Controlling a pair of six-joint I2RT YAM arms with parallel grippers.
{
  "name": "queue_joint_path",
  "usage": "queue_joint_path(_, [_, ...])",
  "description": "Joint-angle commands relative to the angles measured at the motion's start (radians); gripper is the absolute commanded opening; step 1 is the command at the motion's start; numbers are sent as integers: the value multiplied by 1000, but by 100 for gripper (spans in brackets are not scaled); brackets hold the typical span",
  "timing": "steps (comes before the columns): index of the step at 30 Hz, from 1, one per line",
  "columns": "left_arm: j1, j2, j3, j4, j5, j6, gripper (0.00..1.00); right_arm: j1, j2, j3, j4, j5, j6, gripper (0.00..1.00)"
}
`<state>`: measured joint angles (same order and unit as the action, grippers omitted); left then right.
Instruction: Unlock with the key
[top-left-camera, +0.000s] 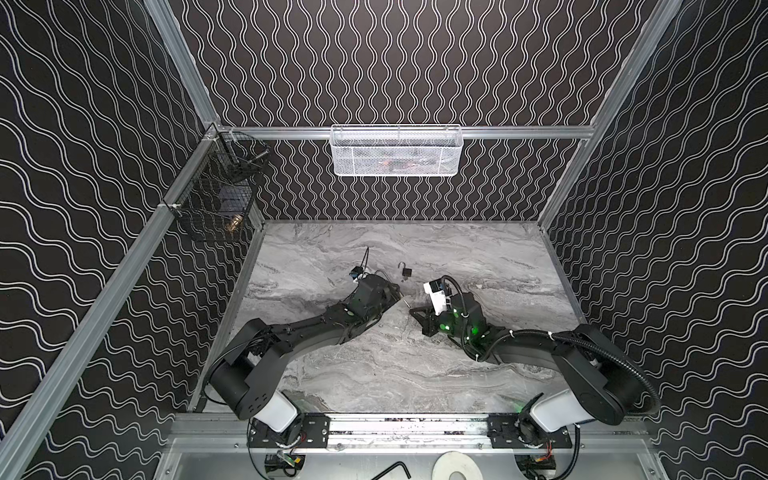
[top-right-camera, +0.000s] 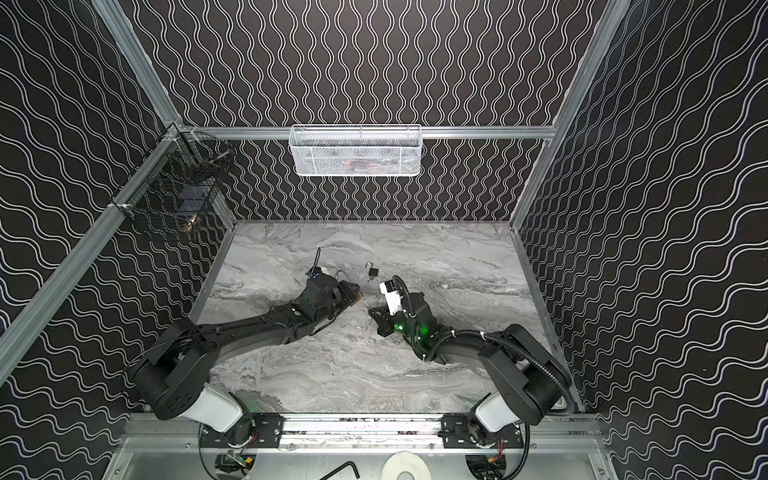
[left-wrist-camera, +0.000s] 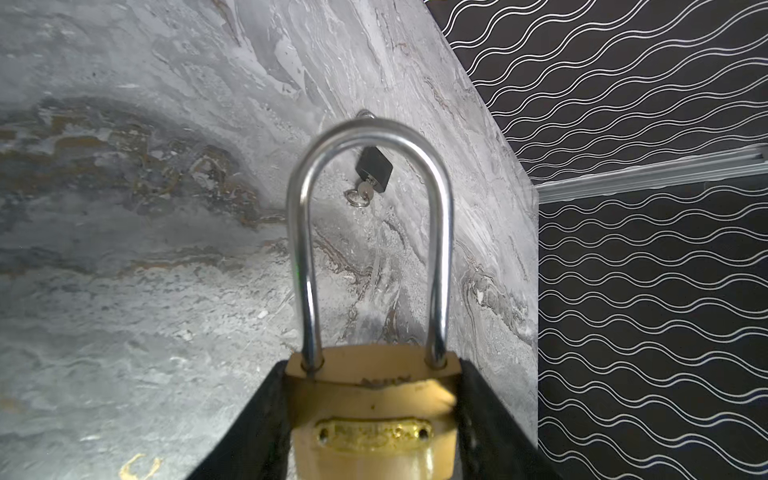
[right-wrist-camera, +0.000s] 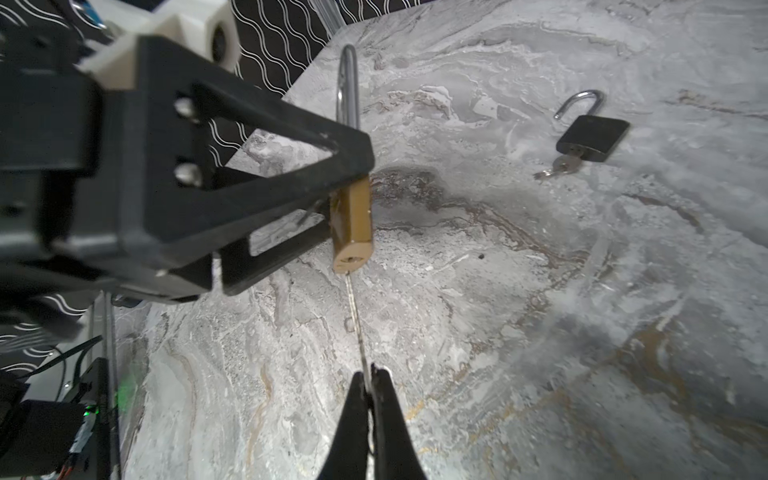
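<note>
Padlocks: two; keys: two. Left claw (left-wrist-camera: 374, 370), half open, clamps brass padlock (left-wrist-camera: 374, 399), steel shackle seated. Right claw (right-wrist-camera: 369, 374), closed tight, pinches silver key (right-wrist-camera: 355, 316), its tip at the keyway straight ahead. Black padlock (right-wrist-camera: 592, 137) lies beyond on bench (right-wrist-camera: 540, 332), unlatched, second key (right-wrist-camera: 561, 168) inserted.

Lower body of brass padlock (left-wrist-camera: 374, 399) cut by view's edge, nameplate (left-wrist-camera: 372, 434) blurred, basket (top-left-camera: 396, 129) contents indistinct

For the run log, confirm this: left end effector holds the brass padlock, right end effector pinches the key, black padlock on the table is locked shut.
One thing is wrong: the black padlock on the table lies with its shackle swung open, as the right wrist view shows. The rest stands: left end effector holds the brass padlock, right end effector pinches the key.
</note>
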<state>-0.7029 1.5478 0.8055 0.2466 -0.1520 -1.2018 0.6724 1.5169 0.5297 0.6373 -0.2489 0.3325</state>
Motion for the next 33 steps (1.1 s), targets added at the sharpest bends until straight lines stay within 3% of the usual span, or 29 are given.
queue_joint_path(1, [-3,-12,13,80,-23,-8,35,1,2,9,-4,14,8,0])
queue_joint_path(25, [-9,-93,-26,62,-86,22,34,1,-16,0,-7,5,3,0])
queue_joint_path(33, [-20,-58,-13,87,-71,21,34,4,-7,10,-6,-14,-3,0])
